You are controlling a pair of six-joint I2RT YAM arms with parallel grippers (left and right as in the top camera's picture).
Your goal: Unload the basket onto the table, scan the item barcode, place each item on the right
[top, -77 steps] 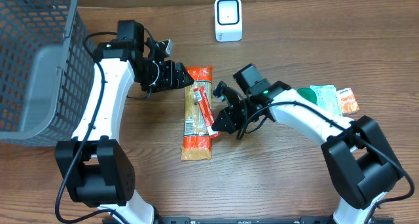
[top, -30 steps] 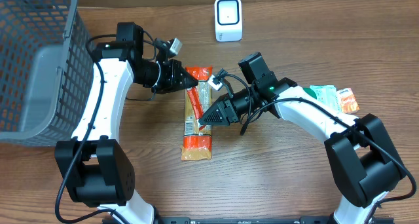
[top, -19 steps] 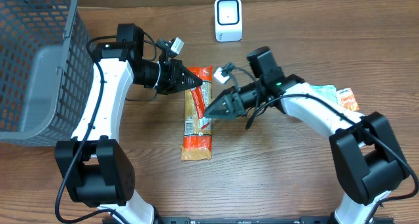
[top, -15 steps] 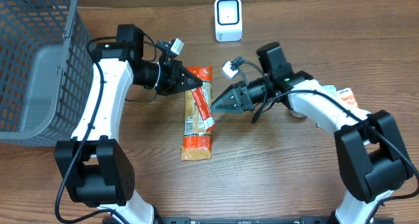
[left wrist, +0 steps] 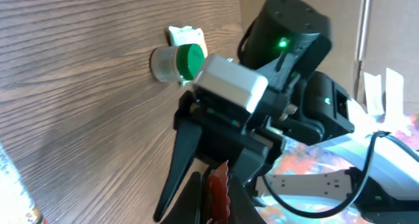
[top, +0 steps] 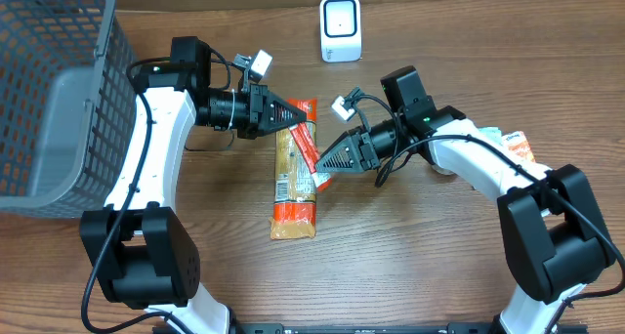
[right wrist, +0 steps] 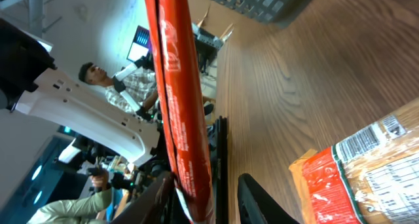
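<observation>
Slim red sachet (top: 307, 156) raised off the table at centre, over a noodle pack (top: 291, 205). Left gripper (top: 285, 113) pinched fully shut on its 11 o'clock end. Right gripper (top: 325, 164) at the 5 o'clock end, jaws partly apart, sachet against one finger (right wrist: 160, 194) and clear of the other, so probably no firm hold there. Close the right side fully before adding tension. Then stretch the sachet flat, turn whichever face bears the code toward the scanner (top: 341, 28) at 12 o'clock, and carry it there slowly, without twist or sag.
</observation>
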